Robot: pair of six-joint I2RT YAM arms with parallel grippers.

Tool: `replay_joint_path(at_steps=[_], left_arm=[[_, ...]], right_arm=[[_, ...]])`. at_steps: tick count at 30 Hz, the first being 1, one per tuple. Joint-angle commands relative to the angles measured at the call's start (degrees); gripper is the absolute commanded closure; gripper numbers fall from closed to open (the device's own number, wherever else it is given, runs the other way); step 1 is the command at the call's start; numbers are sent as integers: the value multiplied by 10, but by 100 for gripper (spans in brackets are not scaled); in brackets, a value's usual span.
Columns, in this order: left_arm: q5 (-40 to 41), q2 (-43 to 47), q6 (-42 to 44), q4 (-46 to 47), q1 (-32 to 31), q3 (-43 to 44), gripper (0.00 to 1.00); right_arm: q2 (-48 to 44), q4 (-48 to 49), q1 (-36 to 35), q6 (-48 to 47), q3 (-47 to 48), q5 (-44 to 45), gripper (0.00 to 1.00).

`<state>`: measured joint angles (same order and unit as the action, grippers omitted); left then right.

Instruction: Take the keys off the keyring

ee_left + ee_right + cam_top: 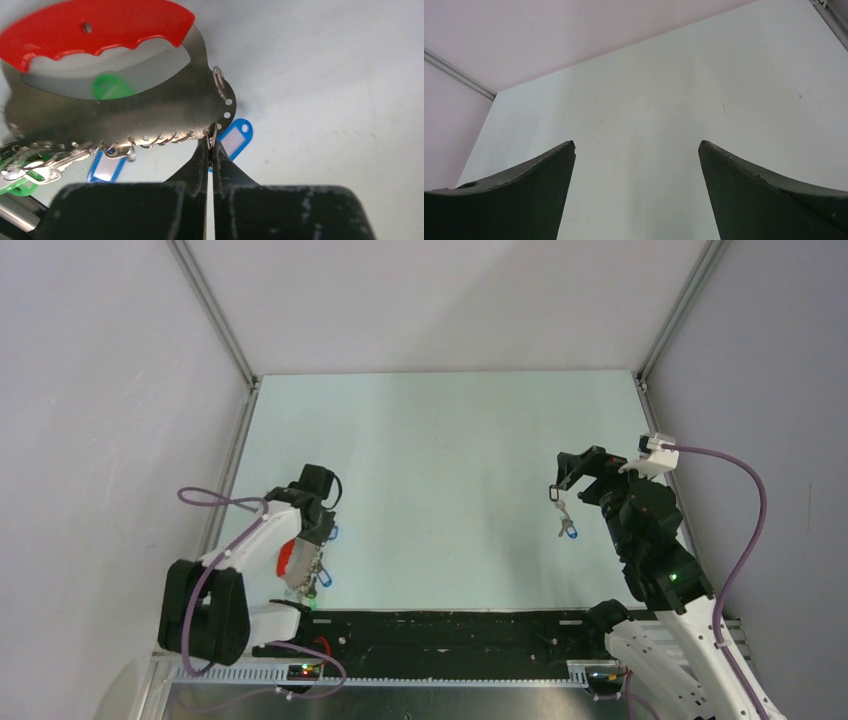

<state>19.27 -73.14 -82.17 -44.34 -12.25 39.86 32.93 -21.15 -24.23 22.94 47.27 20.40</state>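
Your left gripper (pixel 210 150) was pinched shut on a split ring (pixel 212 131) at the edge of the keyring (pixel 150 110), low over the table's (pixel 450 440) near-left corner. Your right gripper (pixel 636 143) stood spread high over the table, a ring with a blue-tagged key (pixel 566 527) dangling from its finger; several keys (pixel 45 170) hung on the keyring, so most work seemingly lay ahead.

The black-and-white left arm (pixel 250 545) sits folded close over its base, elbow sharply bent. Its black two-finger left gripper (pixel 212 145) points downward, jaws pinched together on a thin wire loop of the red-banded steel keyring (pixel 150 107). The black-and-white right arm (pixel 650 540) reaches forward and inward, its black right gripper (pixel 636 145) tilted up, fingers spread wide apart.
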Motion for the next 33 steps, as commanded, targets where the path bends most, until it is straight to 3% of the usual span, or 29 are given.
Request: replay_joint_path(at_steps=[1,8,11,13,19,21,25,29,33], left_arm=[[10,52,122,4,-37,72,100],[67,50,334,-1,-188,215,100],[73,65,477,24,-235,267,100],[41,81,572,50,-261,284,100],[-279,91,787,67,-275,331,100],[-317,87,838,67,-285,343,100],[-315,80,918,67,-315,366,100],[-328,73,988,66,-346,381,100],[-352,84,1051,67,-361,382,100]], right_arm=[[0,14,3,7,4,-15,1],[22,32,3,-5,4,-107,1],[36,42,3,-12,3,-151,1],[46,51,3,-30,3,-187,1],[74,106,2,-93,-10,-355,1],[79,141,2,-104,-24,-414,1],[90,228,-12,-159,-52,-528,6],[113,267,-71,-259,-62,-528,19],[141,281,-149,-371,-63,-485,23]])
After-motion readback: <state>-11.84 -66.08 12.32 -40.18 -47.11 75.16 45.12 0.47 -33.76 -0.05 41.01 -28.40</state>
